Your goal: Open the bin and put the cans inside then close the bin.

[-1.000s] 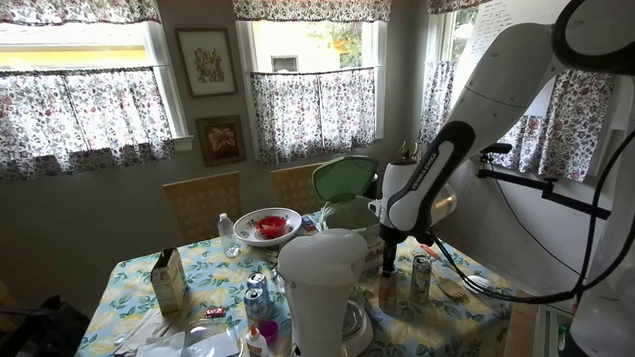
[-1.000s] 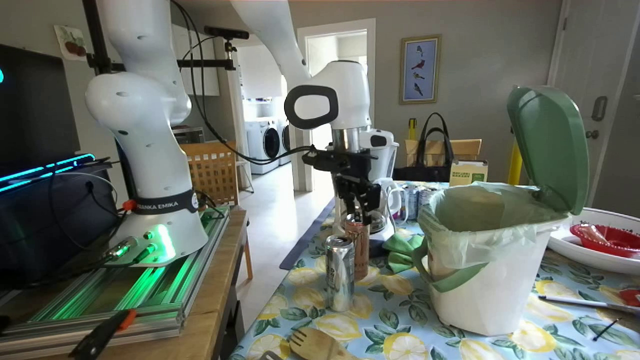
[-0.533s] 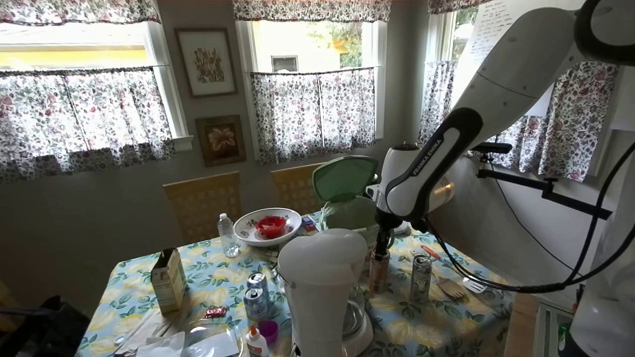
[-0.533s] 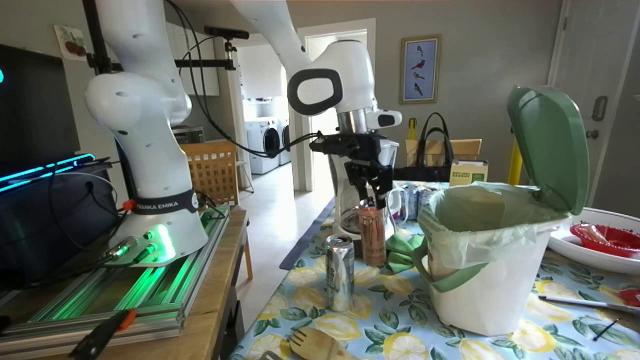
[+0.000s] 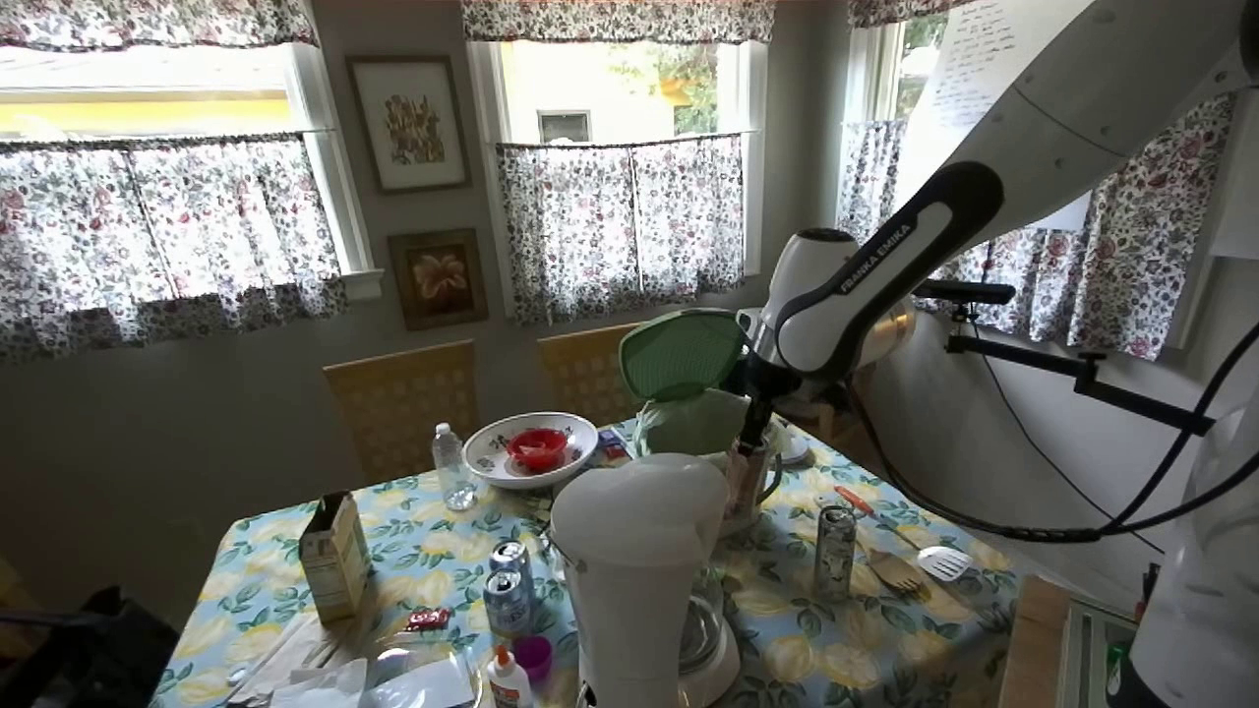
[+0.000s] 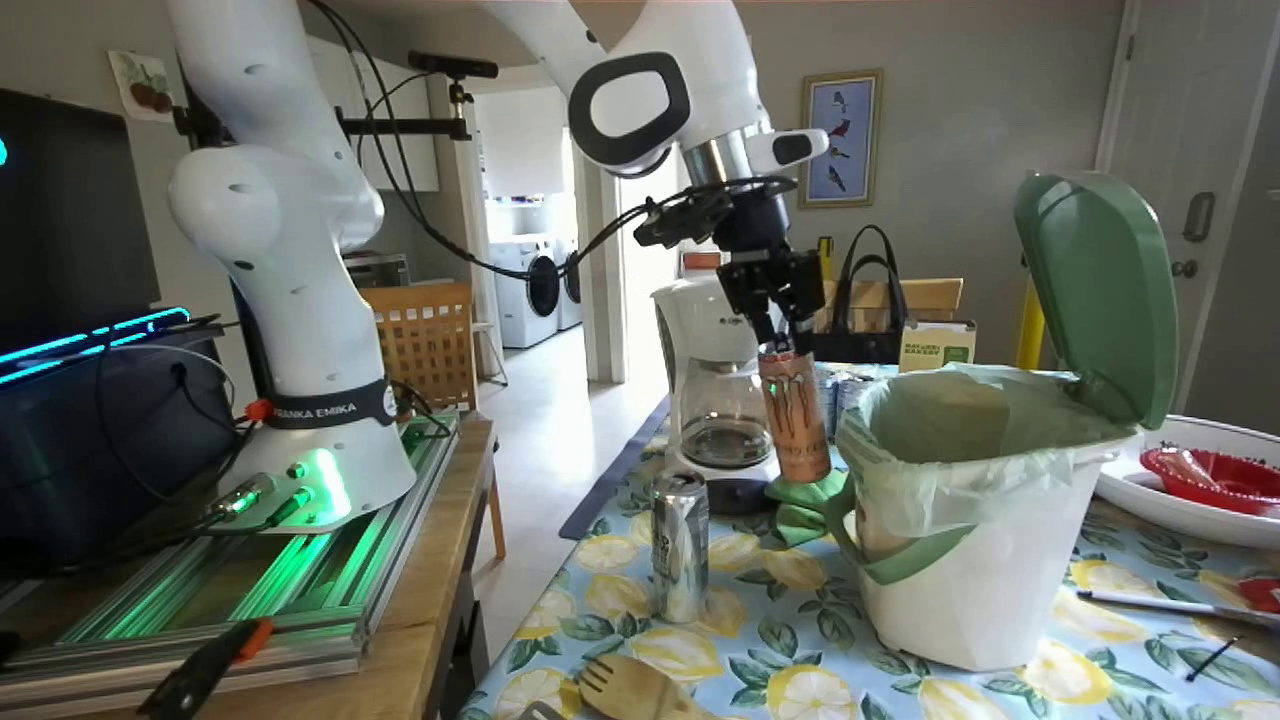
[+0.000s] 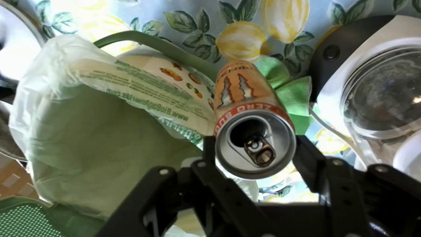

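Because the orange can (image 7: pixel 251 115) is clamped by its top end between the jaws of my gripper (image 7: pixel 255 151), I judge the step in hand to be carrying it to the bin (image 6: pixel 980 610). It hangs tilted at the centre of the wrist view, apparently off the tablecloth (image 6: pixel 760 640), and in an exterior view its base leans right, toward the bin just beside it. That base looks lower than the bin's rim, so I should raise it first, past the liner (image 6: pixel 950 500) and the green handle (image 7: pixel 172 49), and only then move across. I want it over the middle of the mouth, at the left of the wrist view, before my jaws part; letting go near the edge could snag the liner or drop the can outside.

Slim and orange, the can carries jagged claw marks, a red band lettered "ZERO" and a silver top. Its drinking hole gapes beside a dark tab; whether liquid is left I cannot tell, so I would tilt it no further.

Beyond, the lid (image 6: pixel 1110 290) stands raised at the right of an exterior view, so opening looks done. A silver can (image 6: pixel 680 555) stands upright at lower centre there, and 2 bluish cans (image 5: pixel 507 595) stand together low in an exterior view, left of centre, probably for later trips.
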Motion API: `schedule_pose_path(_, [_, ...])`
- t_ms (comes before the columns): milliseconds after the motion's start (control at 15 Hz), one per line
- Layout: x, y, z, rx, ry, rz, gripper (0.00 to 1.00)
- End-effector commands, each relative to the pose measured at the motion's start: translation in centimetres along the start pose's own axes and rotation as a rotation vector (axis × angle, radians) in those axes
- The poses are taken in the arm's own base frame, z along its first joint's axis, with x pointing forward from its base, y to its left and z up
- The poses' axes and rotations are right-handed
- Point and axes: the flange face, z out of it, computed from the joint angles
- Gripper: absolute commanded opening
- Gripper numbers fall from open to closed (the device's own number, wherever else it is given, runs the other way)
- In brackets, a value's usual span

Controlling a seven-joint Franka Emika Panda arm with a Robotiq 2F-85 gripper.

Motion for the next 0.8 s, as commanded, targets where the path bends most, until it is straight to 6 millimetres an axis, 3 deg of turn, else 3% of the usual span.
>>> schedule_pose_path(0, [0.4,1.1,-2.4,-0.013,-0.019,0.049,0.36])
schedule_pose_path(733, [2.1,3.2,-9.4,0.003,-0.016,0.101,0.36])
